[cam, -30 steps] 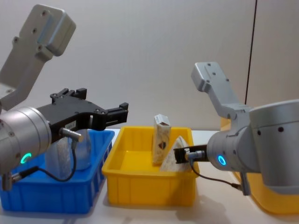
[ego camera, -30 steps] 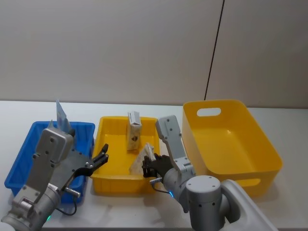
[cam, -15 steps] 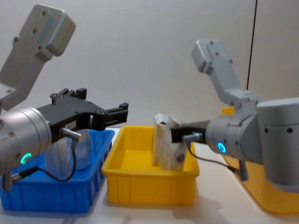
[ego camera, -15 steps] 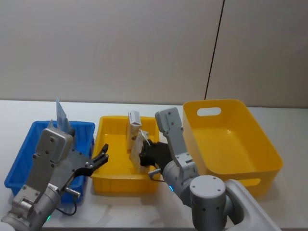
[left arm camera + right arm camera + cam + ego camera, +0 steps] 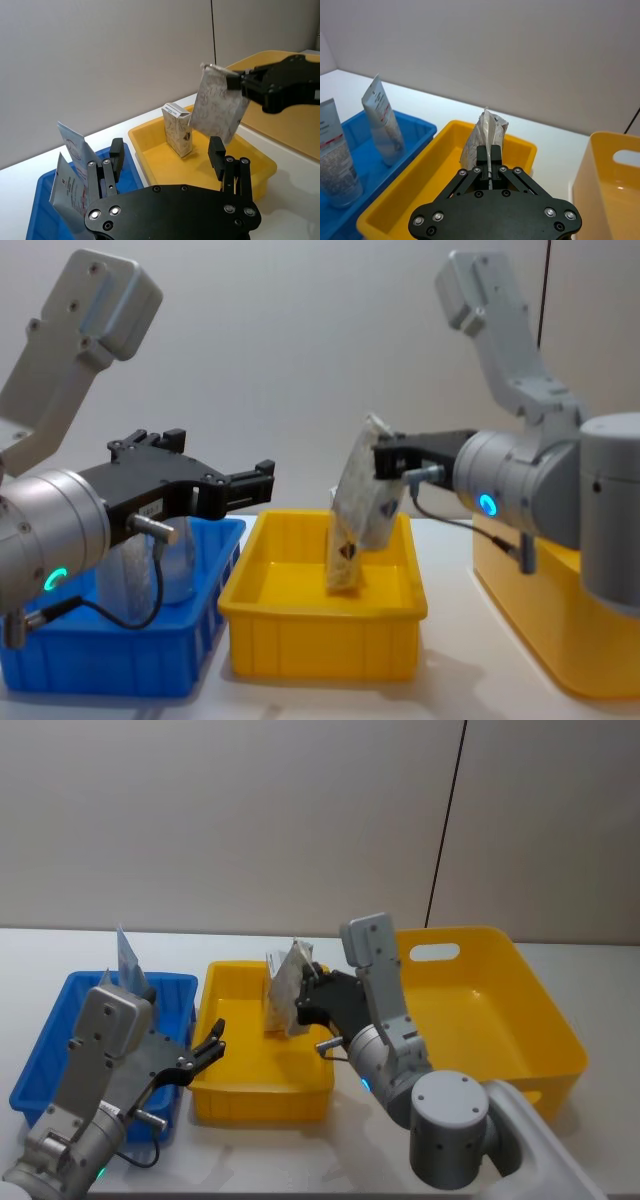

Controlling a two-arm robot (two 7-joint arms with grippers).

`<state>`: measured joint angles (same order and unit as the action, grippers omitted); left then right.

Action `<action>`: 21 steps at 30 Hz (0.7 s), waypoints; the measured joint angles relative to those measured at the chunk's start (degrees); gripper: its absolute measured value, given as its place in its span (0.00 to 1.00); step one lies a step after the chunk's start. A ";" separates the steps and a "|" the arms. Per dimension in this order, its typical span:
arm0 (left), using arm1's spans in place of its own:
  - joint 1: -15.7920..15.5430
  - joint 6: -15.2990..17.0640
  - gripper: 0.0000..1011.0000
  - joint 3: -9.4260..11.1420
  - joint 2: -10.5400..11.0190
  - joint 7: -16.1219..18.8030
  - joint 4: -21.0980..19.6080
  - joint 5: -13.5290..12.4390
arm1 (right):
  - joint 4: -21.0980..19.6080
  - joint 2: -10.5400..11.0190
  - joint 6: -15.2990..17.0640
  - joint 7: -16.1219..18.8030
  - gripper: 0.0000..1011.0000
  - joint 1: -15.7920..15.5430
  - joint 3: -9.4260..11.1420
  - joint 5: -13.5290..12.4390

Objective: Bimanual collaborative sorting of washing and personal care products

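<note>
White table [image 5: 60, 945] lying under a plain grey wall [image 5: 250, 820], right gripper [image 5: 383, 462] pinching a cream packet [image 5: 217, 107] tilted above the small yellow bin [image 5: 260, 1100], a carton [image 5: 178, 129] standing inside, left gripper [image 5: 262, 483] hovering spread at the blue bin [image 5: 40, 1070] with upright tubes [image 5: 382, 122].

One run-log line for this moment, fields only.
right claw: shut on cream packet, held above small yellow bin | left claw: open, beside blue bin | carton: upright in small yellow bin
</note>
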<state>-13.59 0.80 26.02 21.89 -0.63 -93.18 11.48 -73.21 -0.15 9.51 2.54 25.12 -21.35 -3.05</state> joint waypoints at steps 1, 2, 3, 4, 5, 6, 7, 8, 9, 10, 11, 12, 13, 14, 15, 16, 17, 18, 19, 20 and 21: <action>0.00 0.00 0.99 0.00 0.00 0.00 0.00 0.00 | -0.41 0.16 -0.26 -0.21 0.02 0.02 0.16 0.29; 0.00 0.00 0.99 0.00 0.00 0.00 0.00 0.00 | -0.59 0.24 -0.34 -0.34 0.02 0.03 0.24 0.47; 0.00 0.00 0.99 0.00 0.00 0.00 0.00 0.00 | -0.80 0.35 -0.37 -0.50 0.02 0.04 0.32 0.64; 0.00 0.00 0.99 0.00 0.00 0.00 0.00 0.00 | -1.22 0.57 -0.37 -0.88 0.02 0.05 0.48 1.12; 0.00 0.00 0.99 0.00 0.00 0.00 0.00 0.00 | -1.56 0.75 -0.34 -1.04 0.02 0.05 0.61 1.33; 0.00 0.00 0.99 0.00 0.00 0.00 0.00 0.00 | -1.73 0.83 -0.27 -1.22 0.02 0.05 0.67 1.54; 0.00 0.00 0.99 0.00 0.00 0.00 0.00 0.00 | -2.39 1.20 0.02 -1.58 0.02 0.05 0.93 1.96; 0.00 0.00 0.99 0.00 0.00 0.00 0.00 0.00 | -2.39 1.20 0.02 -1.58 0.02 0.05 0.93 1.96; 0.00 0.00 0.99 0.00 0.00 0.00 0.00 0.00 | -3.02 1.60 0.54 -2.02 0.02 0.02 1.20 2.46; 0.00 0.00 0.99 0.00 0.00 0.00 0.00 0.00 | -3.23 1.74 0.81 -2.19 0.02 0.00 1.30 2.65; 0.00 0.00 0.99 0.00 0.00 0.00 0.00 0.00 | -3.95 2.20 1.38 -2.55 0.02 -0.10 1.66 3.06; 0.00 0.00 0.99 0.00 0.00 0.00 0.00 0.00 | -4.30 2.42 1.69 -2.73 0.02 -0.16 1.84 3.27; 0.00 0.00 0.99 0.00 0.00 0.00 0.00 0.00 | -5.03 2.90 2.40 -3.05 0.02 -0.31 2.21 3.66; 0.00 0.00 0.99 0.00 0.00 0.00 0.00 0.00 | -5.03 2.90 2.40 -3.05 0.02 -0.31 2.21 3.66; 0.00 0.00 0.99 0.00 0.00 0.00 0.00 0.00 | -5.70 3.49 3.32 -3.40 0.02 -0.50 2.57 4.10; 0.00 0.00 0.99 0.00 0.00 0.00 0.00 0.00 | -6.24 3.76 3.68 -3.53 0.02 -0.60 2.84 4.29; 0.00 0.00 0.99 0.00 0.00 0.00 0.00 0.00 | -6.97 4.26 4.61 -3.78 0.02 -0.76 3.19 4.73; 0.00 0.00 0.99 0.00 0.00 0.00 0.00 0.00 | -7.34 4.53 5.04 -3.91 0.02 -0.87 3.38 4.91; 0.00 0.00 0.99 0.00 0.00 0.00 0.00 0.00 | -7.67 4.78 5.51 -4.01 0.02 -0.97 3.53 5.10; 0.00 -0.01 0.99 0.00 0.00 0.00 0.00 0.00 | -8.39 5.34 6.33 -4.17 0.02 -1.19 3.89 5.44; 0.00 0.00 0.99 0.00 0.00 0.00 0.00 0.00 | -8.39 5.34 6.33 -4.17 0.02 -1.19 3.89 5.44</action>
<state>-13.59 0.80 26.02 21.90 -0.63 -93.17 11.48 -81.60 5.18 15.85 -1.63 23.93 -17.46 2.39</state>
